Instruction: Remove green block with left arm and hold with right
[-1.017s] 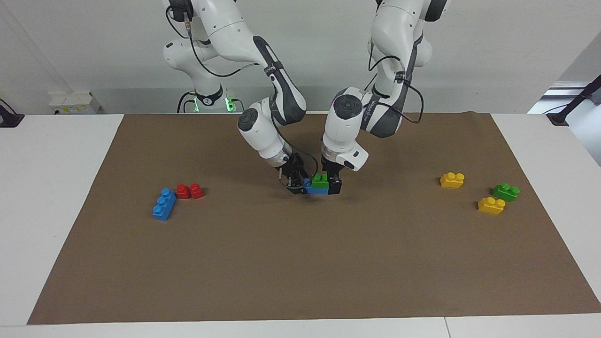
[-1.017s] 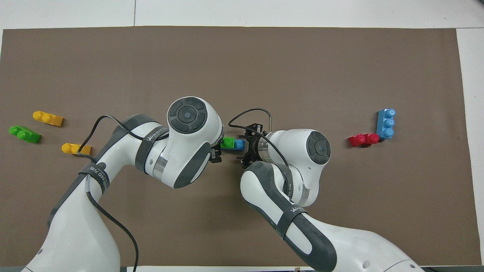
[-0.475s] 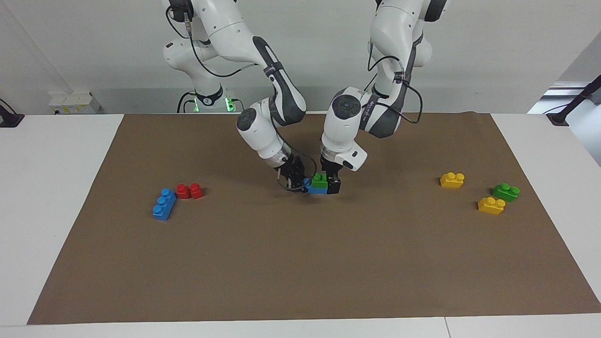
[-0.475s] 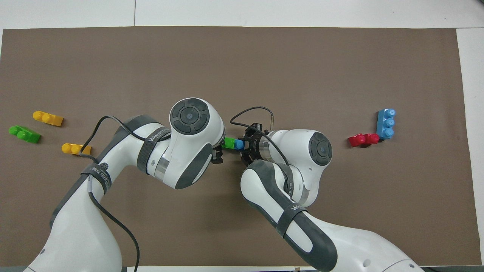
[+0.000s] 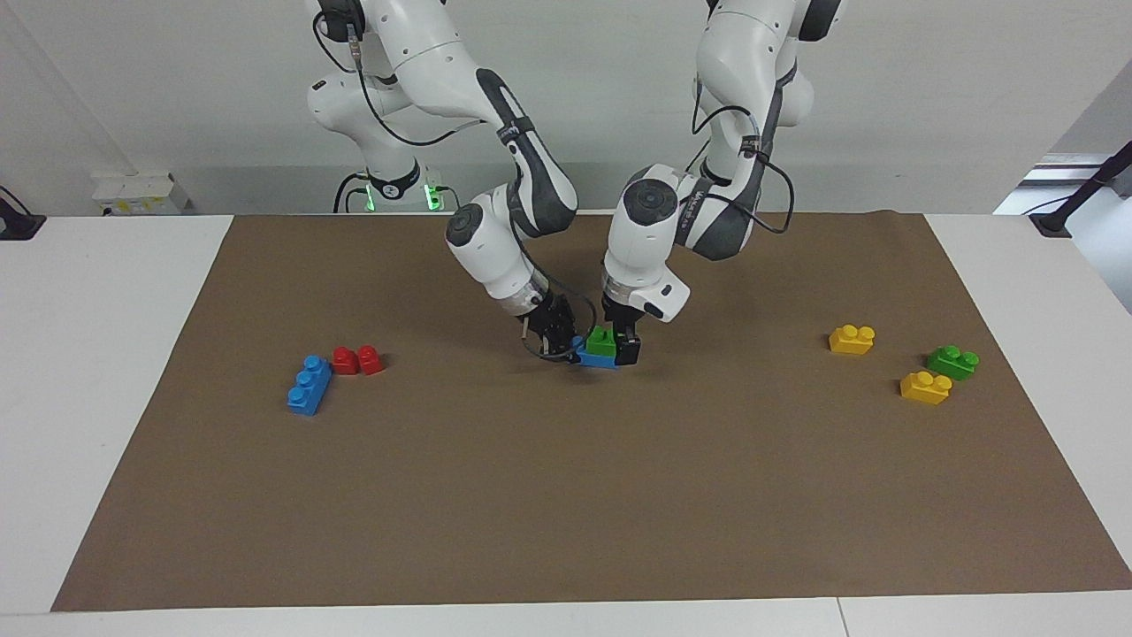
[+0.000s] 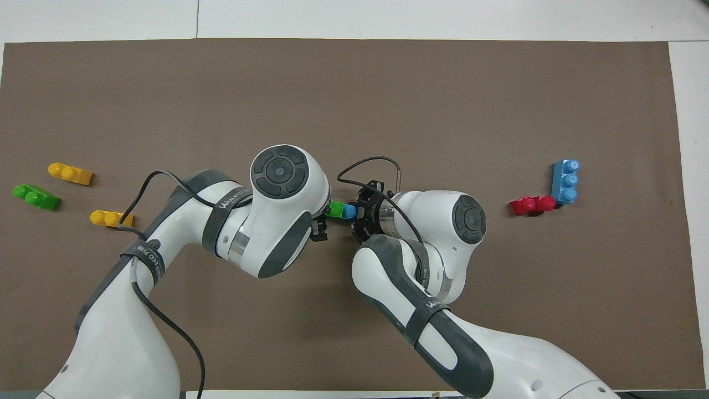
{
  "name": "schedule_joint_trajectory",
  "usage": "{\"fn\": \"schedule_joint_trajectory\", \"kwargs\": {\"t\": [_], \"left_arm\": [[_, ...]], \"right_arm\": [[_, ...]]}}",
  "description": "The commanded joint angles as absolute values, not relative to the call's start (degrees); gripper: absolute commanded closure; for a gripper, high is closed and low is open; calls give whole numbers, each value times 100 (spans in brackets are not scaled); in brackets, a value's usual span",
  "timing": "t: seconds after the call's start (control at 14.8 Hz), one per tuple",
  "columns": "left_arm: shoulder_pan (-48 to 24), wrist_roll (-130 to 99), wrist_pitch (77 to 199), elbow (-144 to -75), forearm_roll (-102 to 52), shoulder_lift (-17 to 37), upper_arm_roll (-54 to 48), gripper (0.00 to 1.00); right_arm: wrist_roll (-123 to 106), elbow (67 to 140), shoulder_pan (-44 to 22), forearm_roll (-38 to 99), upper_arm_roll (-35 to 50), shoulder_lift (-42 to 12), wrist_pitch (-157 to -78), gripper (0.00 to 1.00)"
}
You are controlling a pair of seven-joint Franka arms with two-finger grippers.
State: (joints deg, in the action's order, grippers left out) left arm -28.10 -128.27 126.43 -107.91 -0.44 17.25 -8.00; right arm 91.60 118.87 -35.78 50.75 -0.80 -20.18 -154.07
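i have the green block (image 5: 602,341) sitting on top of a blue brick (image 5: 594,356) in the middle of the brown mat (image 5: 566,495), roughly at the centre of the clock face in the overhead view. the pair looks to be right at the mat; i can't tell whether it is resting on it or a touch above.

the right gripper (image 5: 559,341) has its fingers clenched on the blue brick's end, at the 3 o'clock side of the stack in the overhead view. the left gripper (image 5: 619,341) is down around the green block from its 9 o'clock side, with one black finger (image 5: 628,349) showing just beside the block. its fingers stand wide; i judge they are not yet squeezing, though i cannot be certain from here.

handling, as i read it: the block is hard, light plastic, rigid, with smooth, slightly slippery flat walls. it won't crush, so i can pinch firmly. i'd take it across the two long flat sides, low enough to clear the studs, and pull straight up; the stud fit will resist, then let go suddenly. a tilted pull could twist the blue brick out of the right fingers.

other loose bricks lie at both ends of the bench (image 5: 88,354), well apart.
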Motion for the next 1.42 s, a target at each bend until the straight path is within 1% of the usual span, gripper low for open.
{"fn": "schedule_joint_trajectory", "kwargs": {"t": [0.0, 0.14, 0.2, 0.27, 0.34, 0.68, 0.95, 1.22, 1.36], "left_arm": [[-3005, -13017, 12841, -10960, 70, 1679, -730, 17], [-3006, -13008, 12841, -10960, 70, 1679, -729, 41], [-3006, -12990, 12841, -10960, 70, 1679, -738, 63], [-3006, -12947, 12841, -10960, 70, 1679, -730, 87], [-2997, -12920, 12832, -10960, 70, 1670, -729, 100], [-2927, -12815, 12762, -10951, 70, 1547, -738, 100], [-2743, -12604, 12367, -10951, 62, 1188, -738, 100], [-2629, -12385, 12103, -10951, 62, 959, -738, 100], [-2558, -12008, 11945, -10942, 62, 853, -730, 100]], "right_arm": [[8930, 11856, -3647, 5353, -79, -2118, -15661, 100], [8930, 11848, -3700, 5361, -79, -2136, -15688, 100], [8930, 11848, -3700, 5361, -79, -2136, -15680, 100], [8930, 11848, -3700, 5361, -79, -2136, -15688, 100], [8930, 11856, -3691, 5361, -79, -2127, -15680, 100], [8921, 11856, -3691, 5361, -79, -2136, -15688, 100], [8921, 11856, -3691, 5361, -79, -2136, -15688, 100], [8851, 11830, -3691, 5353, -88, -2118, -15654, 100], [8641, 11821, -3648, 5353, -88, -1996, -15601, 100]]}}
